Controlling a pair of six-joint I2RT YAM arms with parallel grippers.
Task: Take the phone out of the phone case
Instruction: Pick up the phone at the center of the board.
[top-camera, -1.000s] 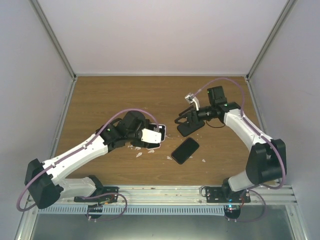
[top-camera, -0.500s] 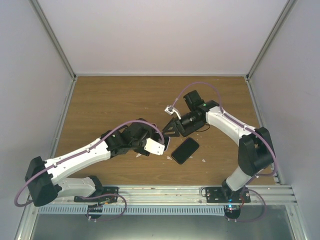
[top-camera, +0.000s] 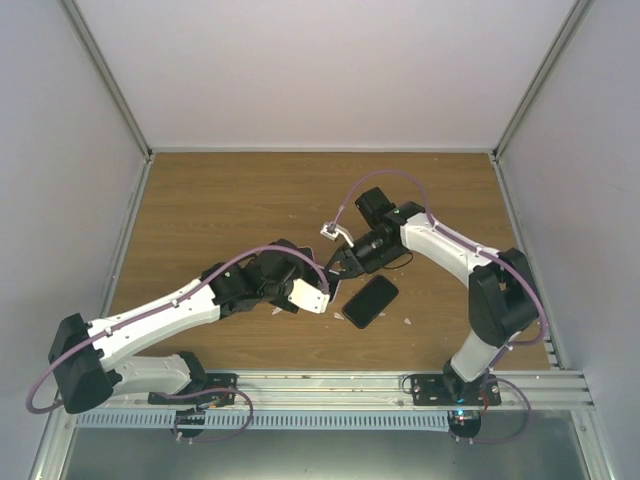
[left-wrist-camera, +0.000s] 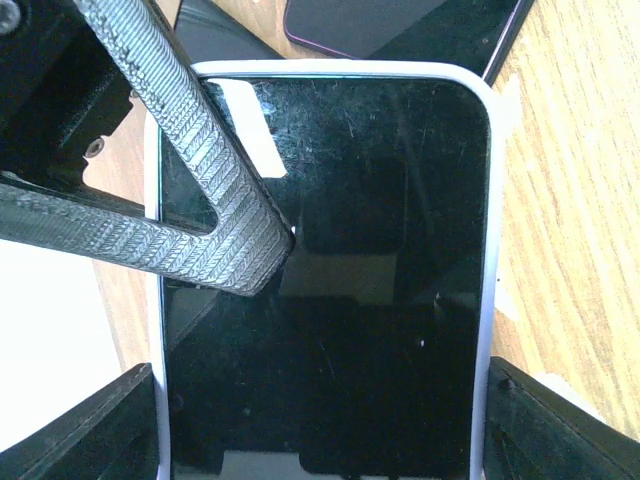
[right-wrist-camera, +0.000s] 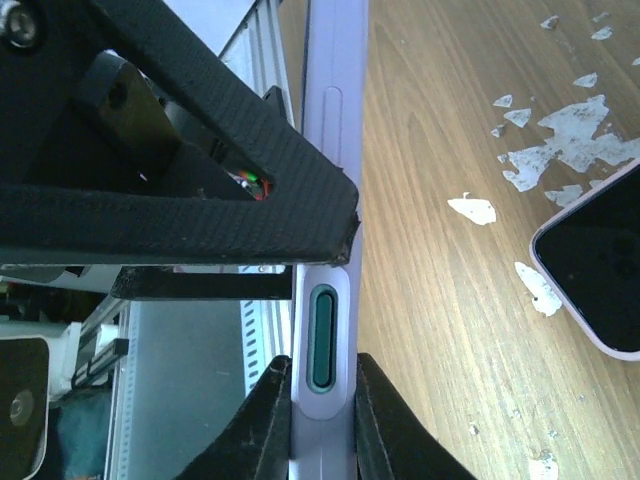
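A phone (left-wrist-camera: 340, 300) with a dark screen sits in a pale lavender phone case (left-wrist-camera: 482, 250). My left gripper (left-wrist-camera: 322, 425) is shut across the case's width, one finger on each long side, holding it above the table. In the right wrist view the case's edge (right-wrist-camera: 325, 120) with its green side button (right-wrist-camera: 322, 338) runs upright, and my right gripper (right-wrist-camera: 322, 405) is shut on that edge. One right finger (left-wrist-camera: 225, 210) lies over the screen's left part. In the top view the two grippers meet mid-table, left gripper (top-camera: 318, 292) below right gripper (top-camera: 337, 265).
A second dark phone (top-camera: 370, 300) lies flat on the wooden table just right of the grippers; the corner (right-wrist-camera: 600, 265) of another phone, with a pale lavender rim, shows in the right wrist view. White flecks (right-wrist-camera: 560, 150) are scattered on the wood. Grey walls enclose the table on three sides.
My right gripper has swung left from mid-right of the table to the held phone and shut on the case's edge. The left gripper shifted slightly toward the near right.
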